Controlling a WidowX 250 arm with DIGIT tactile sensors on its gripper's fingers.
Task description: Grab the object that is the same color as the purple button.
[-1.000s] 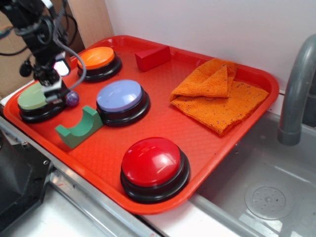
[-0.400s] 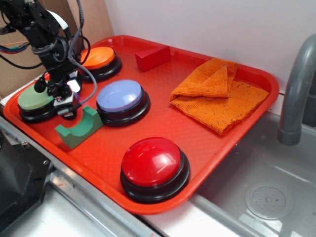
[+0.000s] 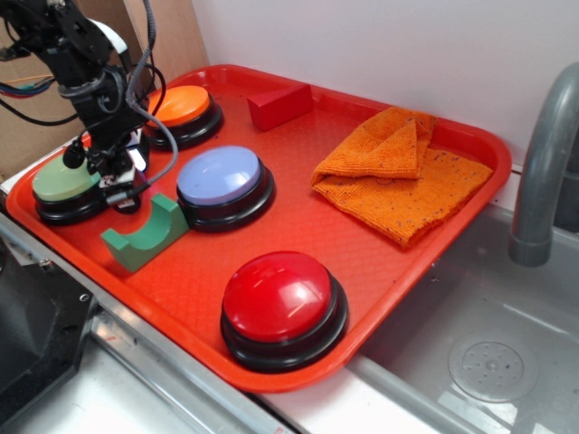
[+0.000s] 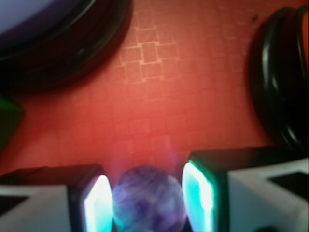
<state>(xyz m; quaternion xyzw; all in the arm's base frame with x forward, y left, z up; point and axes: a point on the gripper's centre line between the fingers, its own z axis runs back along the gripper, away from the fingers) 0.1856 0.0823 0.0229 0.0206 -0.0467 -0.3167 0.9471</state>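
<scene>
the purple ball (image 4: pixel 148 199) sits on the red tray (image 3: pixel 298 172), low between the green button (image 3: pixel 61 179) and the purple button (image 3: pixel 220 176), right between the fingers of the gripper (image 4: pixel 145 203). the pads bracket it closely on both sides and most likely press on it now. likely the reach and the squeeze are done and the lift remains. the tray also holds an orange cloth (image 3: pixel 403 172), a green arch block (image 3: pixel 145 233), a red wedge (image 3: pixel 279 105), an orange button (image 3: pixel 179 107) and a red button (image 3: pixel 279 297).
</scene>
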